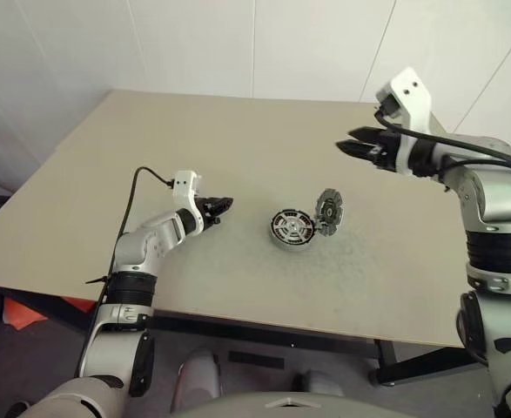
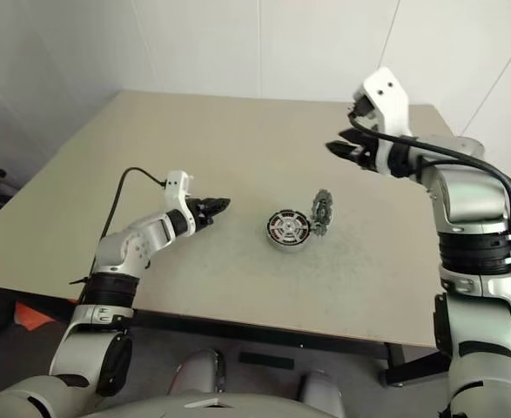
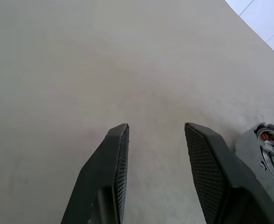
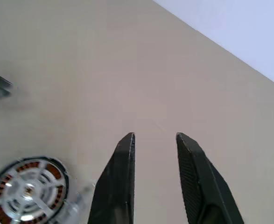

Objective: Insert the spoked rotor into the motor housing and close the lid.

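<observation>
Desk: the big beige desk (image 1: pixel 238 148) fills the middle of the left eye view, from the upper centre down to its front edge low in the frame, with white wall panels behind it.
Right arm: it comes in from the right edge of the frame, and its right pincer (image 1: pixel 344 144) hangs in the air at upper right, well above the desk top, tips pointing toward frame left.
Right pincer state: parted and holding nothing; in the right wrist view the two black fingers (image 4: pixel 120 182) stand with a clear gap and bare desk between them.
Left arm: it reaches up from the lower left, and the left pincer (image 1: pixel 226 205) sits left of centre, near the desk surface, aimed toward frame right at the parts.
Left pincer state: spread apart, gripping nothing; the left wrist view shows a wide gap of plain desk between its fingers (image 3: pixel 207 172).
Motor housing: the motor housing (image 1: pixel 292 230) rests on the desk just right of centre, copper windings visible in a ring inside.
Spoked rotor: the spoked rotor (image 4: pixel 28 187) lies down inside the housing, silver spokes across the windings.
Lid: the lid (image 1: pixel 330 211) is open, standing tilted on edge just right of the housing, still hinged to it.
</observation>
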You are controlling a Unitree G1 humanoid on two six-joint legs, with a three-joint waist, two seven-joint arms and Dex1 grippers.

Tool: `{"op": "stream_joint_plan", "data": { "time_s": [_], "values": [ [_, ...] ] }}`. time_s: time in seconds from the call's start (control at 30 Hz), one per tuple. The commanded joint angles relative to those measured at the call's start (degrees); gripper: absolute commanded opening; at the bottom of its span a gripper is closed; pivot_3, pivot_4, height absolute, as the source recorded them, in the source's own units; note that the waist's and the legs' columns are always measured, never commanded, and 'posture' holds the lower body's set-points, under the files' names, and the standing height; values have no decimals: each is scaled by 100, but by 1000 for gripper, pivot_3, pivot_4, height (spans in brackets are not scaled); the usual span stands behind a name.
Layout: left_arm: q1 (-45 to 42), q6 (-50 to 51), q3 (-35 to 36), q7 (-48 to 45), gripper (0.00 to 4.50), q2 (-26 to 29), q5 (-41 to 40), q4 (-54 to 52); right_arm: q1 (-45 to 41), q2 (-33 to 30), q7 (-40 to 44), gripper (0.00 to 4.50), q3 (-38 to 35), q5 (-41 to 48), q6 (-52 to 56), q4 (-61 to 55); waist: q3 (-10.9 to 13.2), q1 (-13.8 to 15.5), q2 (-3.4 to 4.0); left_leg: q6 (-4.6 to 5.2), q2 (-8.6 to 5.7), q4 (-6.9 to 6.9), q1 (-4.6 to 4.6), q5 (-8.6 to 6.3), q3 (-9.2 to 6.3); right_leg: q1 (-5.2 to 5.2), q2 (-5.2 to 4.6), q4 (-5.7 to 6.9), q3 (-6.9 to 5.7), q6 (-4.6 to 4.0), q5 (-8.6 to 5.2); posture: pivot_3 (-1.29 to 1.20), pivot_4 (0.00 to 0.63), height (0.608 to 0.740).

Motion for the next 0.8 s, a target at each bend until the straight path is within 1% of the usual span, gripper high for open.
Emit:
{"op": "stream_joint_plan", "data": {
  "time_s": [0.03,0.07,0.13,0.27,0.4,0.63,0.7,0.8],
  "values": [
    [-230,-21,-166,-148,2025,2,59,167,441,-313,-35,244,-227,-33,-250,-404,1,13,2,1,2,0,0,0,0,-1,0,0,0,0,0,0,0,740],
    [-263,-43,-209,-147,2025,-12,95,233,628,-358,-9,54,-218,14,-252,-530,2,11,3,3,4,0,0,-1,0,-2,0,2,0,0,0,0,0,740],
    [-314,-53,-265,-160,2025,-51,104,293,932,-337,9,54,-156,123,-201,-796,3,-22,7,13,6,0,6,-8,1,-2,1,4,0,0,-1,0,0,740],
    [-398,41,-381,-307,2025,-120,83,305,1295,71,-231,54,195,191,-83,-1199,3,-73,8,20,7,4,12,-11,0,2,0,7,-1,0,0,0,0,740],
    [-442,74,-403,-366,2025,-137,66,292,1392,488,-291,54,540,381,140,-1640,3,-86,9,18,7,7,11,-10,-1,3,0,12,-5,-2,1,0,0,740],
    [-578,-22,-370,-292,2025,-216,99,372,1368,1175,-460,54,1032,679,481,-1987,3,-83,9,18,7,5,8,-10,-2,4,0,10,-4,-3,2,0,0,740],
    [-605,-55,-338,-262,2025,-218,113,414,1346,1313,-519,54,1118,725,539,-1991,3,-84,9,18,7,4,8,-10,-2,3,-1,10,-3,-3,2,0,0,740],
    [-683,-116,-310,-235,2025,-226,134,495,1307,1634,-796,54,1200,559,343,-1356,3,-86,9,16,8,5,9,-9,-3,5,0,10,-3,-3,2,0,0,740]
  ]
}}
